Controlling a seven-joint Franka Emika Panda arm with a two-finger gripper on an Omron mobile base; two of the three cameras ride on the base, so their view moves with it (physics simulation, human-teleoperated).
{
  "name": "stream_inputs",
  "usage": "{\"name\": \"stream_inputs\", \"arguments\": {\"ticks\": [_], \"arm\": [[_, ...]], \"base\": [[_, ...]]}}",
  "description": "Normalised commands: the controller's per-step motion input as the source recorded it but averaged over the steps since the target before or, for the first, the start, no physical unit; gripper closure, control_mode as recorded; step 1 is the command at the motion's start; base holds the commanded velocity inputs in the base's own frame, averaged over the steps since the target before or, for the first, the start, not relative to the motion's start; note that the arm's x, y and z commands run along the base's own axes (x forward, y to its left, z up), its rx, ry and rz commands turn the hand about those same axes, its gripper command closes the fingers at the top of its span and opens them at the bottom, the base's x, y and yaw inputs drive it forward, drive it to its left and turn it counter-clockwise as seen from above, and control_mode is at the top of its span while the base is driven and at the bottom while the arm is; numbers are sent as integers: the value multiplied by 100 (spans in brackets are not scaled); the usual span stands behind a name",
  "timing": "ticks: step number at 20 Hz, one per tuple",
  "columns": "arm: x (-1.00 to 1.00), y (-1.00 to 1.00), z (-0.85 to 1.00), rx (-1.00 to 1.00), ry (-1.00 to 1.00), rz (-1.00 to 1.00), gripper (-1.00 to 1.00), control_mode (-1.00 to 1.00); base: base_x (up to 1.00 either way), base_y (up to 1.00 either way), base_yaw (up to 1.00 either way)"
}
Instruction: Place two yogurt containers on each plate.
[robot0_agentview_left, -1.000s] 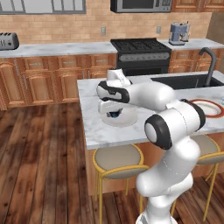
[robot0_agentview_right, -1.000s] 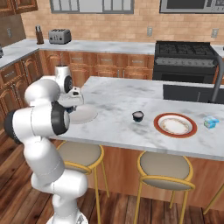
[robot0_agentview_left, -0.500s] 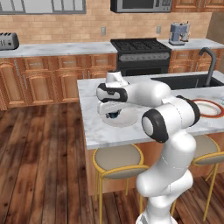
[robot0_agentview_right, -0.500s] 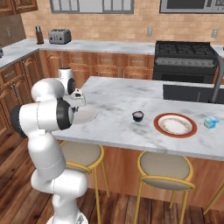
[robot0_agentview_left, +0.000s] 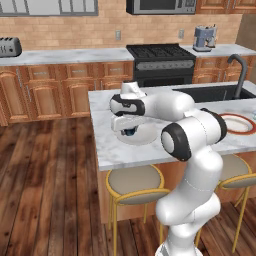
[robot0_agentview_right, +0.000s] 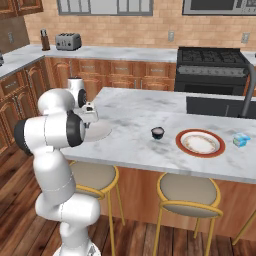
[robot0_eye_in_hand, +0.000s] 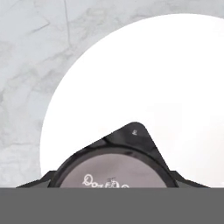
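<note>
Tool (robot0_agentview_left: 128, 131) first: it hangs low over the plain pale plate (robot0_agentview_left: 145, 135) near the left end of the marble surface (robot0_agentview_right: 135, 125), jaws pinching a dark yogurt cup (robot0_eye_in_hand: 114, 168). From the camera on the hand, that cup shows a round pale lid with white script and a dark rim with a pull tab, and the white of the plate spreads out beneath and beyond it, the veined surface showing past the plate's edge. Whether the cup's base touches the plate I cannot tell.

Further along the surface, well apart from the pale plate, a second dark yogurt cup (robot0_agentview_right: 157, 132) stands alone on the bare marble. Just beside it lies the white plate with the red-orange rim (robot0_agentview_right: 200, 143), nothing on it that I can make out. Past that plate, near the surface's far end, sits a light blue boxy yogurt container (robot0_agentview_right: 242, 139).

Two round stools (robot0_agentview_right: 189, 191) with yellow frames stand under the near edge. Beyond, the sink (robot0_agentview_left: 220, 92) with its dark faucet is set into the surface.
</note>
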Motion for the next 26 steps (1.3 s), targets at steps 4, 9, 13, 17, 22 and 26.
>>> {"name": "stream_inputs", "arguments": {"ticks": [4,9,13,17,22,26], "arm": [[0,0,0,0,0,0,100,-100],[0,0,0,0,1,0,-100,-100],[0,0,0,0,0,0,-100,-100],[0,0,0,0,0,0,-100,-100],[0,0,0,0,0,0,-100,-100],[0,0,26,2,-3,0,-100,-100]], "base": [[0,0,0],[0,0,0],[0,0,0],[0,0,0],[0,0,0],[0,0,0]]}}
